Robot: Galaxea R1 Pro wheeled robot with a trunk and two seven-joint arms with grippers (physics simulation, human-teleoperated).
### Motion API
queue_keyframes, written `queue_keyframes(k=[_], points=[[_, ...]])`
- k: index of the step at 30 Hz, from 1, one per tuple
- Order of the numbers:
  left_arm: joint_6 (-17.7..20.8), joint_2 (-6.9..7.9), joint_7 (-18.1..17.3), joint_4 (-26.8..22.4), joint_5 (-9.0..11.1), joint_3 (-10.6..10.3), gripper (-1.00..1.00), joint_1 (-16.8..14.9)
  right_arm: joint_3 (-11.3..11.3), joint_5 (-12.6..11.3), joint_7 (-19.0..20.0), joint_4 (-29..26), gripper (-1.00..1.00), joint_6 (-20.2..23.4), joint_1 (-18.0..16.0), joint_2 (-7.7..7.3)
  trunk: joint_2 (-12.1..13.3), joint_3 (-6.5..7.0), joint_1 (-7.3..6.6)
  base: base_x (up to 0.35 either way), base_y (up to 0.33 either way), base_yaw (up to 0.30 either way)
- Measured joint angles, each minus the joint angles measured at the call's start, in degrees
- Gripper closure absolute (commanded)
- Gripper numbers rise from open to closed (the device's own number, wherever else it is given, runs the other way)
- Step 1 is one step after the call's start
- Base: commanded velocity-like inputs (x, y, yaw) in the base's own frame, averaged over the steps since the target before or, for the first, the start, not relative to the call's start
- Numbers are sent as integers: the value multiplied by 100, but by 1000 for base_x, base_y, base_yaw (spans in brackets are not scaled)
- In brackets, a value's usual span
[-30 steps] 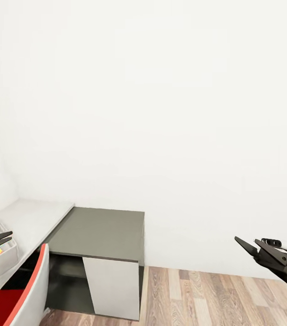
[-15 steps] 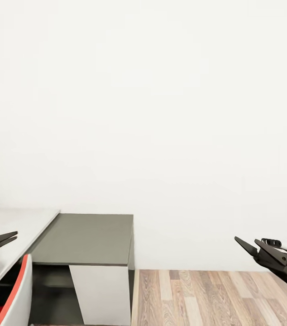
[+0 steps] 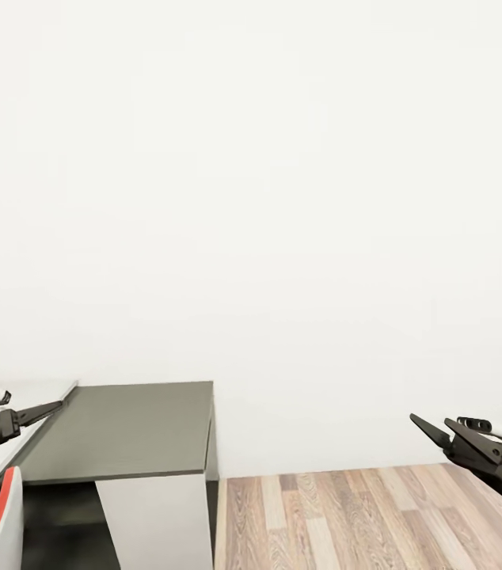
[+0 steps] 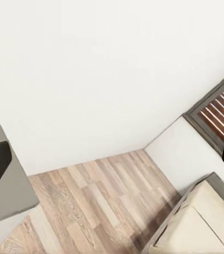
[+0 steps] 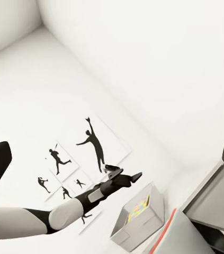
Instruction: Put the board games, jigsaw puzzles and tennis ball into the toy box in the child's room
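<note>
While the dark grey side cabinet [image 3: 124,431] is faced, the left gripper [image 3: 25,408] is held spread by its left edge; the right gripper [image 3: 441,431], also spread and empty, is held well apart from it.

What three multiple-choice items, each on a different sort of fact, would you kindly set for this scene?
1. The dark grey cabinet stands: A) on the bed; B) against the white wall, on the robot's left; C) mid-floor.
2. The floor is: A) blue carpet; B) white tile; C) brown wood planks.
3. The right claw is: A) open and empty; B) shut on a ball; C) shut on a game box.
Key: 1 B, its back edge meets the wall in the head view; 2 C, the plank grain shows; 3 A, its fingers stand apart with nothing between them.
</note>
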Motion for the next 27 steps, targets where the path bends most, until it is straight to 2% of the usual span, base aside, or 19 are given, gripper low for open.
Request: queue_keyframes(k=[4,11,22,23,27], points=[[3,-67,0,-98,0,-10,-100,85,1,4,-27,0,-100,0,-1,0,1,24,1,-55,0,-125],[10,-135,0,-175,1,-15,-100,206,9,13,-339,-5,-100,2,-2,0,1,36,1,-142,0,-33],[0,-545,-1,-222,-13,-55,-100,360,46,18,-1012,-8,-100,18,0,8,1,38,0,-24,0,-4],[-1,-615,-1,-260,-16,-68,-100,396,57,20,-1147,-8,-100,18,0,12,1,38,0,-4,0,-1],[-6,-730,-1,-313,-33,-110,-100,460,73,22,-1567,-34,-100,31,-1,33,1,38,0,-2,0,0]])
